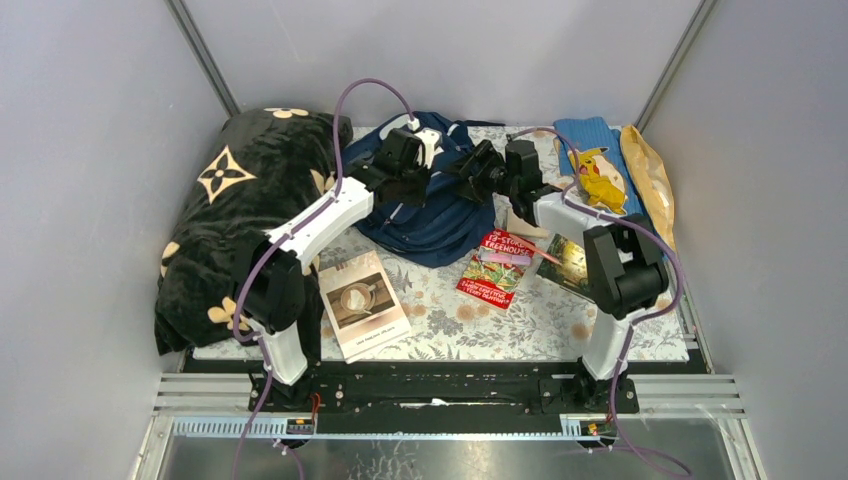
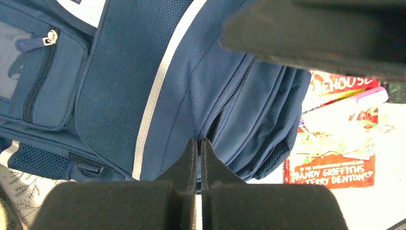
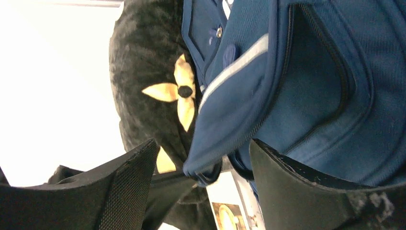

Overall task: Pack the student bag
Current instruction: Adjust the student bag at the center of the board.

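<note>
right pincer [image 3: 203,146] agape around student bag [image 3: 311,96]

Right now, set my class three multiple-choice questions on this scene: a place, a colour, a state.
1. Where is the red book? A) on the table beside the backpack B) inside it C) on a shelf
2. What colour are the blanket's flowers? A) green B) tan C) pink
3. The right gripper is: A) shut B) holding a book C) open
Answers: A, it lies flat next to the backpack; B, tan on black; C, its fingers stand apart around a backpack flap.
</note>
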